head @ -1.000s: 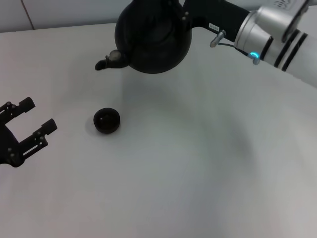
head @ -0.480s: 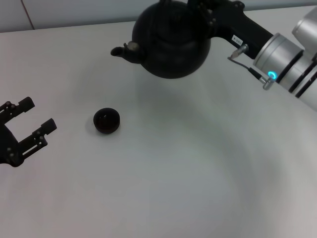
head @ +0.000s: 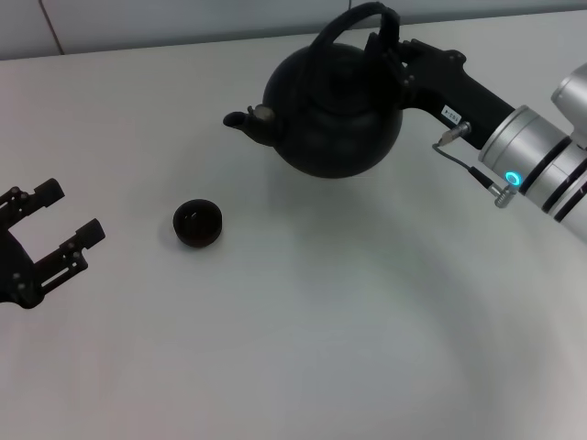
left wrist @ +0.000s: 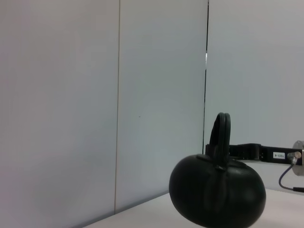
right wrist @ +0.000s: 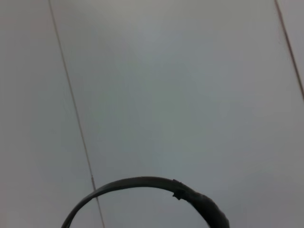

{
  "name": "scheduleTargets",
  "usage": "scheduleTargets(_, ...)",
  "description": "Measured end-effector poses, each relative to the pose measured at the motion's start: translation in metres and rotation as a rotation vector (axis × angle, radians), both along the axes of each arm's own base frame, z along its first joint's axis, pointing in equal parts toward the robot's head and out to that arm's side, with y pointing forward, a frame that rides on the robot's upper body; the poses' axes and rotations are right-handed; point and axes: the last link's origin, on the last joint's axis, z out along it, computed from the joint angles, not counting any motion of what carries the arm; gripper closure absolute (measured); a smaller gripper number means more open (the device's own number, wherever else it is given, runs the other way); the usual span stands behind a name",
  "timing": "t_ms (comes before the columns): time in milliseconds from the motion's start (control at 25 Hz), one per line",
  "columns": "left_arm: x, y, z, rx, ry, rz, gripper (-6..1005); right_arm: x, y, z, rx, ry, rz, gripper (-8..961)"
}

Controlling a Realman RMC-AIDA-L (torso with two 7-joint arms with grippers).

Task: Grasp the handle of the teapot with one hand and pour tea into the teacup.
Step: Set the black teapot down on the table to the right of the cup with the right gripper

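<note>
The large black teapot [head: 335,108] hangs in the air at the back of the table, spout pointing to the robot's left. My right gripper [head: 393,48] is shut on its arched handle [head: 353,18] at the right end. The teapot also shows in the left wrist view [left wrist: 217,194], and part of the handle shows in the right wrist view [right wrist: 142,183]. The small dark teacup [head: 198,223] stands on the white table [head: 321,312], forward and left of the spout. My left gripper [head: 53,222] is open and empty at the left edge, apart from the cup.
A pale wall with panel seams [left wrist: 118,104] stands behind the table. The right arm's silver forearm [head: 541,160] reaches in from the right edge.
My right gripper has carried the teapot to the right and toward me, and the pot has tipped back from tilted to nearly upright. The cup and the left gripper have not moved.
</note>
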Motion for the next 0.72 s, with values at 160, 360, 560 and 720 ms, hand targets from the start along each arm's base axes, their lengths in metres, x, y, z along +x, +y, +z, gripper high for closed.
scheduleTargets(160, 0.000, 0.000, 0.000, 0.000, -0.001, -0.002, 300, 0.008, -0.001, -0.003, -0.009, -0.016, -0.049, 846)
scheduleTargets(360, 0.000, 0.000, 0.000, -0.001, -0.003, -0.002, 301, 0.016, -0.001, -0.007, -0.020, -0.041, -0.092, 846)
scheduleTargets(560, 0.000, -0.001, -0.001, -0.001, -0.004, -0.001, 300, 0.021, -0.002, -0.010, -0.031, -0.064, -0.121, 846)
scheduleTargets(720, 0.000, -0.001, -0.001, -0.002, -0.004, 0.000, 300, 0.024, -0.002, -0.012, -0.041, -0.081, -0.137, 845)
